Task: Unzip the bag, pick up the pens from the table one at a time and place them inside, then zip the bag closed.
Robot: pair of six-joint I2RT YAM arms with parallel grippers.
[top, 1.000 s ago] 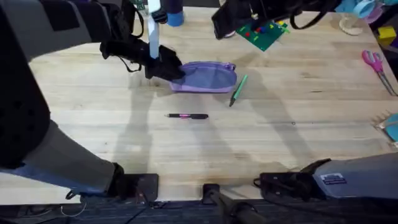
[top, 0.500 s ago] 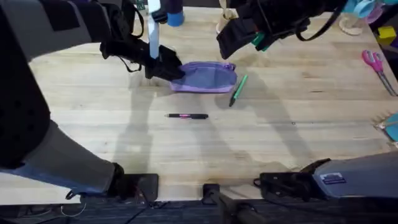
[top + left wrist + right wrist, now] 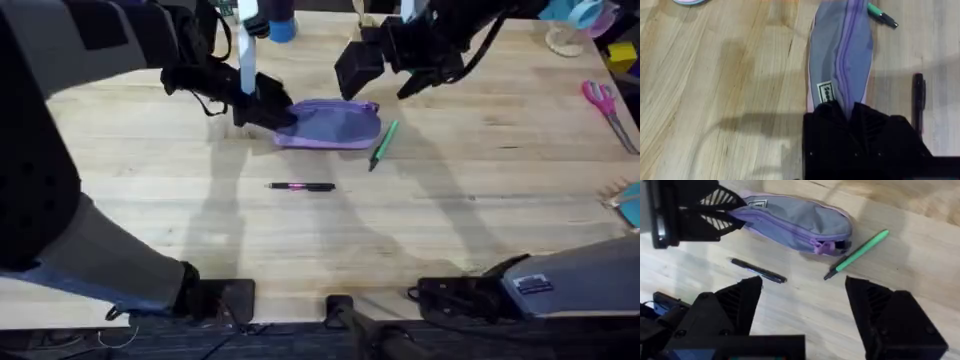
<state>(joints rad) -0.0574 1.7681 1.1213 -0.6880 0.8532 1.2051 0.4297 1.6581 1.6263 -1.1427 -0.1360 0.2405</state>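
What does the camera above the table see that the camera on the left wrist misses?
From overhead alone: the right arm's fingers hanging open above the table's far side, and pink scissors at the right edge.

From the left wrist alone: a small label on the bag.

Both: the lavender bag with the left fingers shut on its end, the green pen and the black pen.

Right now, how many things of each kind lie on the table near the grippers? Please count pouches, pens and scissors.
Pouches: 1, the lavender bag, its end held by the left gripper.
Pens: 2, the green pen and the black pen.
Scissors: 1, the pink scissors at the far right.
Total: 4.
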